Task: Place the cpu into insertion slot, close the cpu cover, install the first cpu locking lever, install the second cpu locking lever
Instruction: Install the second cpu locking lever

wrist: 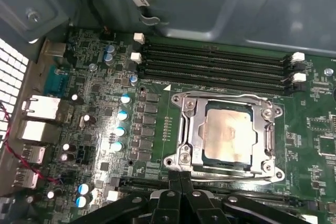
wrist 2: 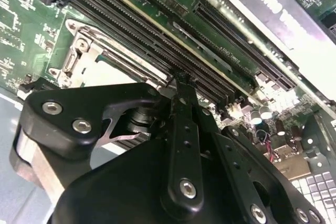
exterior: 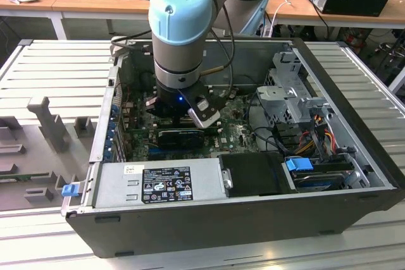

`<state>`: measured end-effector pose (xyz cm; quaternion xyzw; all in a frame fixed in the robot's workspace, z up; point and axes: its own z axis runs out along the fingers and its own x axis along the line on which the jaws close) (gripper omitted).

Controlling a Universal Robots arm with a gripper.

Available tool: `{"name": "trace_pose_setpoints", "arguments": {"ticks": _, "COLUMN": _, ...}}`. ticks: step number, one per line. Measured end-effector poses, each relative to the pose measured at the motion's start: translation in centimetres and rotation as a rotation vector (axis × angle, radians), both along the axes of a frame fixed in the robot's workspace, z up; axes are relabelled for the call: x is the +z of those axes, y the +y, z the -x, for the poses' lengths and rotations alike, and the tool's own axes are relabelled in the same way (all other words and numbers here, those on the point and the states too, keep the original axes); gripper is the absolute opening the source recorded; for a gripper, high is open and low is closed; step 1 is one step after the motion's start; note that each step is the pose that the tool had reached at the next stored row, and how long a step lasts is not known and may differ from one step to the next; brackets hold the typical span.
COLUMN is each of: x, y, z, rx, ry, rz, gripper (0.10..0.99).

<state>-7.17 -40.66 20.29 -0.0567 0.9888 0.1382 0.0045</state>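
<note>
Hovering beside the insertion slot, my tool had its fingers pressed together, holding nothing. My cpu sat in that slot, with the cpu cover down around it, framing the chip.

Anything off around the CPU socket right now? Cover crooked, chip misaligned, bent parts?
Nothing stands out. In the first wrist view the cpu lies flat and square inside the cpu cover, which sits level on the green board. The gripper is at the cover's near edge.
</note>
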Motion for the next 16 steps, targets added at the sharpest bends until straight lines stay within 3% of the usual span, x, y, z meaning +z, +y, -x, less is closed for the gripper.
{"name": "trace_pose_setpoints", "arguments": {"ticks": 4, "x": -0.58, "y": 0.04, "z": 0.16, "rx": 0.0, "ry": 0.0, "rz": -0.024, "gripper": 0.106}}
{"name": "trace_pose_setpoints", "arguments": {"ticks": 6, "x": -0.74, "y": 0.06, "z": 0.18, "rx": 0.0, "ry": 0.0, "rz": -0.046, "gripper": 0.106}}
{"name": "trace_pose_setpoints", "arguments": {"ticks": 10, "x": -1.11, "y": 0.06, "z": 0.74, "rx": 0.0, "ry": 0.0, "rz": -0.051, "gripper": 0.106}}
{"name": "trace_pose_setpoints", "arguments": {"ticks": 13, "x": -1.13, "y": 0.06, "z": 0.77, "rx": 0.0, "ry": -0.0004, "rz": -0.063, "gripper": 0.106}}
{"name": "trace_pose_setpoints", "arguments": {"ticks": 16, "x": -0.32, "y": 0.07, "z": 0.77, "rx": 0.0, "ry": -0.0003, "rz": -0.064, "gripper": 0.106}}
